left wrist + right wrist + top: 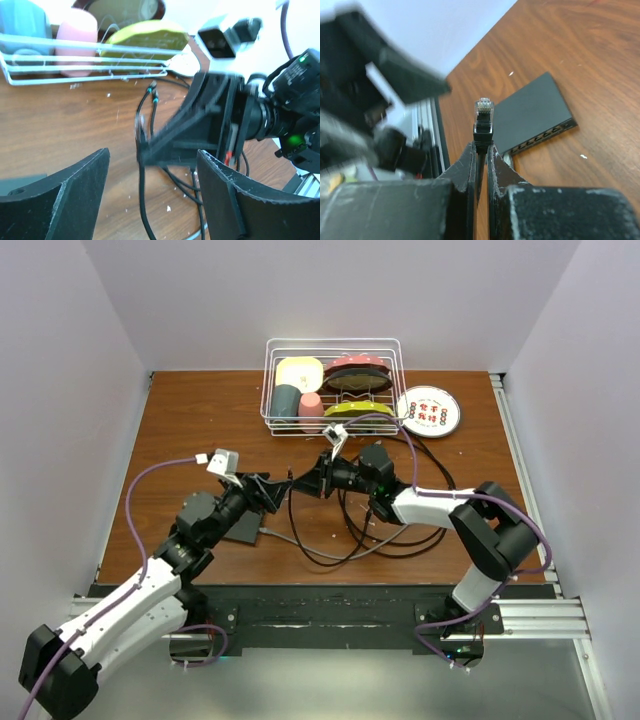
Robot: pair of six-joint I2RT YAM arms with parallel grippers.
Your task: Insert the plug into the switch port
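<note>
**Right gripper** (480, 150): pressed together, pinching the black cable (142, 205) just behind the plug (483, 112). The plug stands out past the fingertips with its clear tip foremost.

**Plug:** held in the air, in none of the sockets and apart from the switch (531, 114).

**Switch:** lies flat on the table (180, 420), left of centre. In the top view it is partly covered by the left arm. The socket row runs along one long edge, seen in the right wrist view.

**Left gripper** (275, 492): spread wide and holding nothing, with its fingers (60, 200) at either side of its own view. It points toward the right gripper, and the two tips are near each other above mid-table.

**Cable:** the slack lies in loops on the table in front of the right arm.

**Other items:** a wire rack (333, 340) at the far edge holds cups and dishes. A round plate (428, 410) lies just beside it on the right.
</note>
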